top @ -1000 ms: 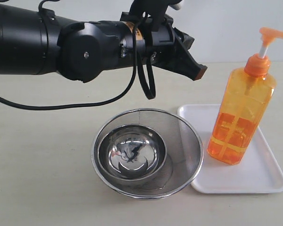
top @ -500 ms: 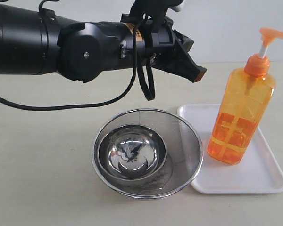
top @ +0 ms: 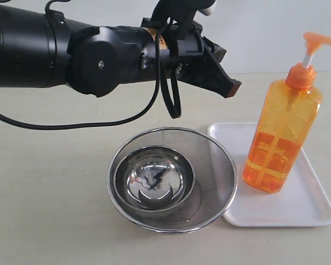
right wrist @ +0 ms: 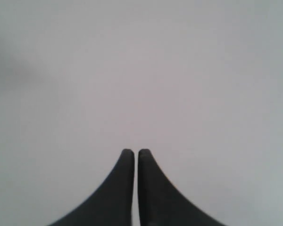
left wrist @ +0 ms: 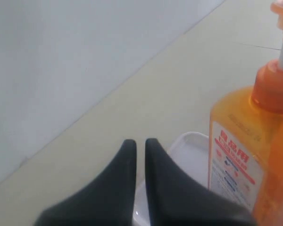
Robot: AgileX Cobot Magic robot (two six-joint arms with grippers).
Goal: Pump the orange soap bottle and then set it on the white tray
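Observation:
The orange soap bottle [top: 281, 132] stands upright on the white tray [top: 314, 205] at the right, its pump head [top: 320, 40] raised on a white stem. In the left wrist view the orange soap bottle [left wrist: 254, 155] fills one side and a corner of the white tray [left wrist: 191, 153] shows beyond the fingers. My left gripper [top: 230, 85] hangs in the air to the left of the bottle, above the tray's far corner, clear of both; the same left gripper [left wrist: 140, 143] is shut and empty. My right gripper [right wrist: 133, 153] is shut with nothing in it, facing a plain grey surface.
A round steel mesh strainer [top: 218, 165] holding a steel bowl [top: 154, 178] sits on the beige table [top: 44, 193], touching the tray's left edge. A black cable loop [top: 171, 96] dangles from the left arm above it. A pale wall [top: 276, 27] runs behind.

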